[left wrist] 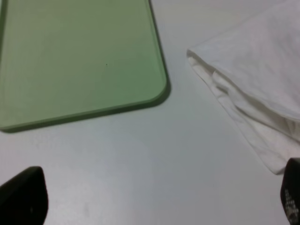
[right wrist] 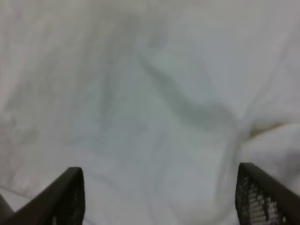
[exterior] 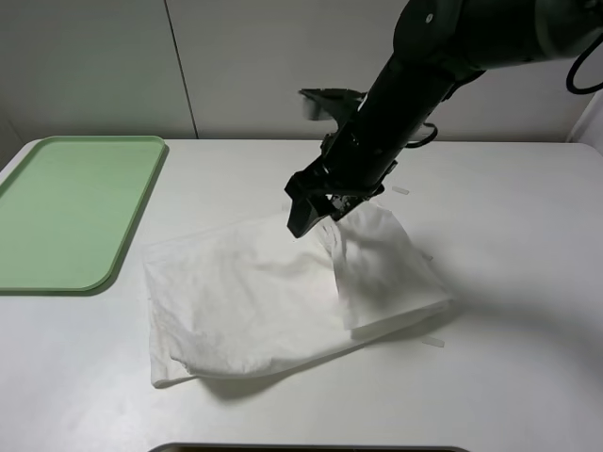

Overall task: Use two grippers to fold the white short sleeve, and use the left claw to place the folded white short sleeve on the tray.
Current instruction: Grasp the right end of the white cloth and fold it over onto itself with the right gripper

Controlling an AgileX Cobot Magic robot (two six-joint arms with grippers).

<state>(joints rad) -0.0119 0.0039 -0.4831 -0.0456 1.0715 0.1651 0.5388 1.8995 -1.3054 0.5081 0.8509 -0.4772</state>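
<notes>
"Well, where does the white short sleeve lie for us?"

"It is flat on the table, just right of the tray and apart from it. We see it partly folded. One flap is turned over on its right-hand side, and the left wrist view shows stacked layers at one corner."

"How do we expect it to handle?"

"We'd judge it light and limp. Thin cotton sags from wherever we pinch it, and loose layers can slide off one another. Nothing here will break, but a fold can fall open. We'd take hold along an edge where all the layers meet, one gripper toward each end, so it lifts evenly."

"And the fingers?"

"The right gripper hangs over the turned flap, near the shirt's far edge. In its wrist view we see its fingers standing wide apart with only cloth beneath, and nothing pinched between them. We cannot tell whether the tips brush the fabric. The left gripper is outside the high view. From its own camera its fingers are spread wide too, with nothing in them, over bare table between the tray's corner and the shirt's edge."

"And the tray?"

"We see no shirt on it, so the placing is not yet done."
</notes>
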